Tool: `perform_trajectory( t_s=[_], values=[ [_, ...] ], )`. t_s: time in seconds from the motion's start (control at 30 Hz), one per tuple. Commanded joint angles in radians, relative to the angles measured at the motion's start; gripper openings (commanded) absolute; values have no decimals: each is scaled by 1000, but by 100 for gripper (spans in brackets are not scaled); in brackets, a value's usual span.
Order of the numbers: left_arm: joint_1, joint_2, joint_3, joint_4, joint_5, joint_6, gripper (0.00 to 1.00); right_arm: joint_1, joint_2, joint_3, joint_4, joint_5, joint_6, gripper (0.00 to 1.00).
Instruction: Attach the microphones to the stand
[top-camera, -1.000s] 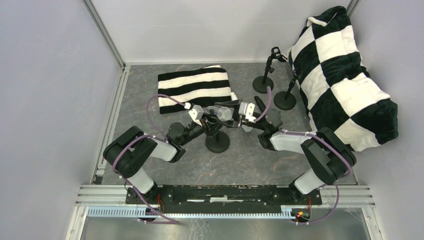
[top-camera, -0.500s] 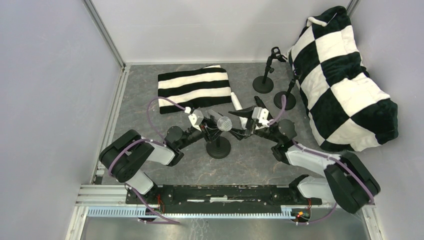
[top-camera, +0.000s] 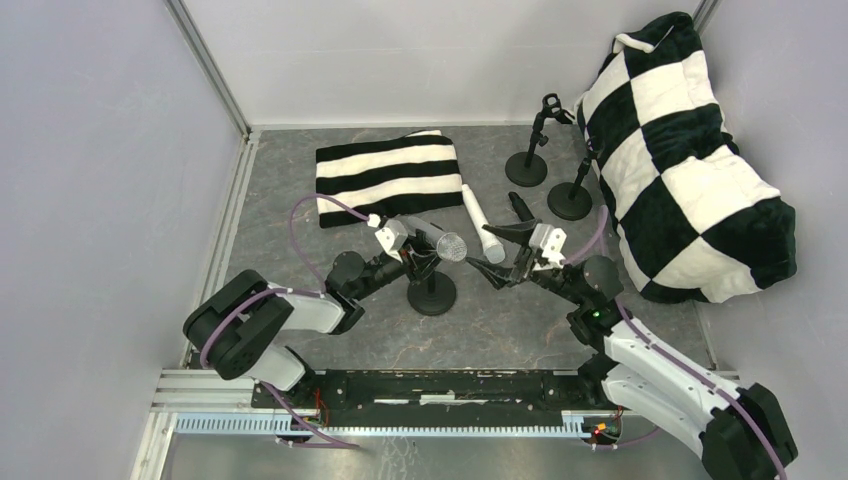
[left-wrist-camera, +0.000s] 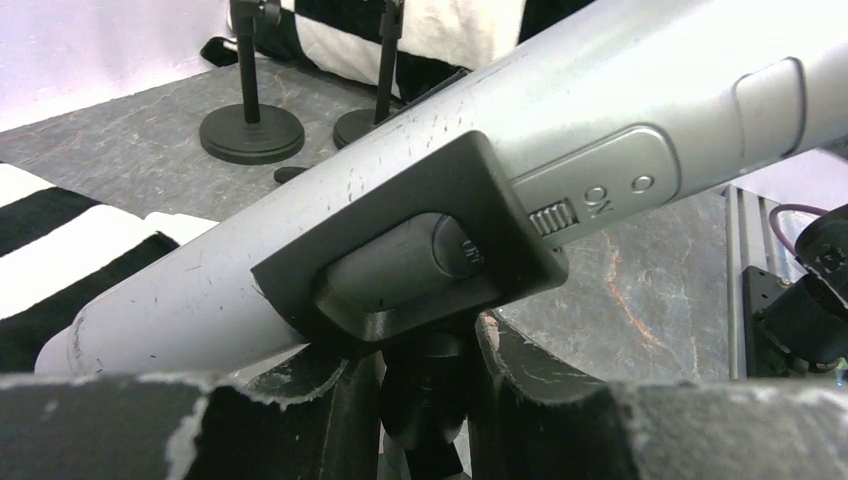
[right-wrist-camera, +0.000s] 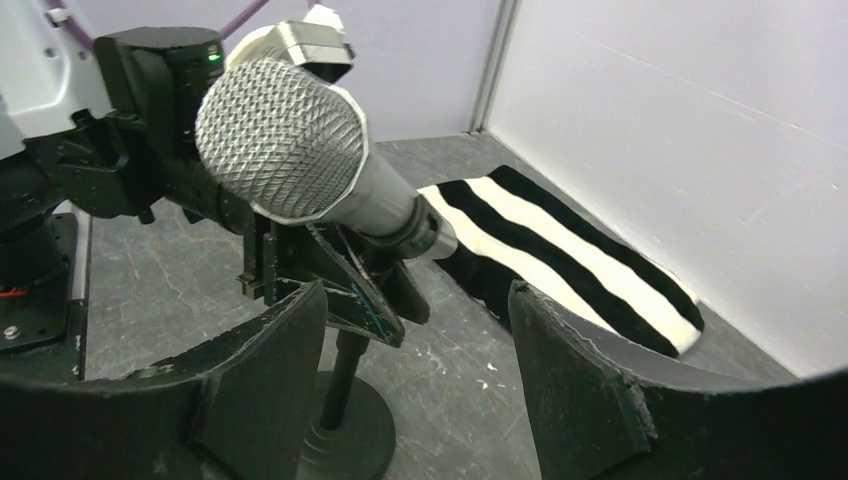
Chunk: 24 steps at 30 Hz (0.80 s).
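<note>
Grey marbled tabletop (top-camera: 500, 320), boxed in by pale walls (top-camera: 400, 60). At the back you see a folded black-and-white striped cloth (top-camera: 388, 178), and along the right side a large checkered cushion (top-camera: 690, 170).

**Task objects.** The silver-grey microphone (top-camera: 447, 243) sits in the clip (left-wrist-camera: 400, 265) of the centre stand (top-camera: 432, 297). It is tilted, with its mesh head toward the right arm and its tail toward the striped cloth. Your left wrist view shows the clip wrapped around the barrel just beside the ON switch. The white microphone (top-camera: 477, 222) lies flat on the table behind the centre stand, apart from it. Just to its right is a slim dark shape, apparently the black microphone (top-camera: 518, 207), though it is too small to make out clearly. Two empty stands (top-camera: 527, 165) are upright at the back right, close to the cushion.

**Left arm.** Your left gripper (top-camera: 421, 262) reaches in under the silver-grey microphone. Its fingers (left-wrist-camera: 300, 410) are drawn narrow against either side of the centre stand's post, directly below the clip.

**Right arm.** Your right gripper (top-camera: 495, 256) faces the mesh head from the right. Its fingers (right-wrist-camera: 590, 390) are spread wide and hold nothing. In your right wrist view the mesh head lies ahead of the fingers and is not between them.
</note>
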Motion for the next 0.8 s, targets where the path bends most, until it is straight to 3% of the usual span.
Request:
perform_trajectory(
  t_s=[0.0,0.27,0.53,0.77],
  values=[
    [-2,-67,18,9,-56,89,2,-1,-72,105,-256,121,-16,74],
    [-2,-103,-19,21,-157,102,2,-1,-133,165,-449,217,-4,75],
    [-2,-163,-105,44,-310,144,2,0,-148,132,-466,250,-6,76],
    [11,-228,-158,35,-548,242,2,0,-144,109,-461,250,-8,76]
  ],
)
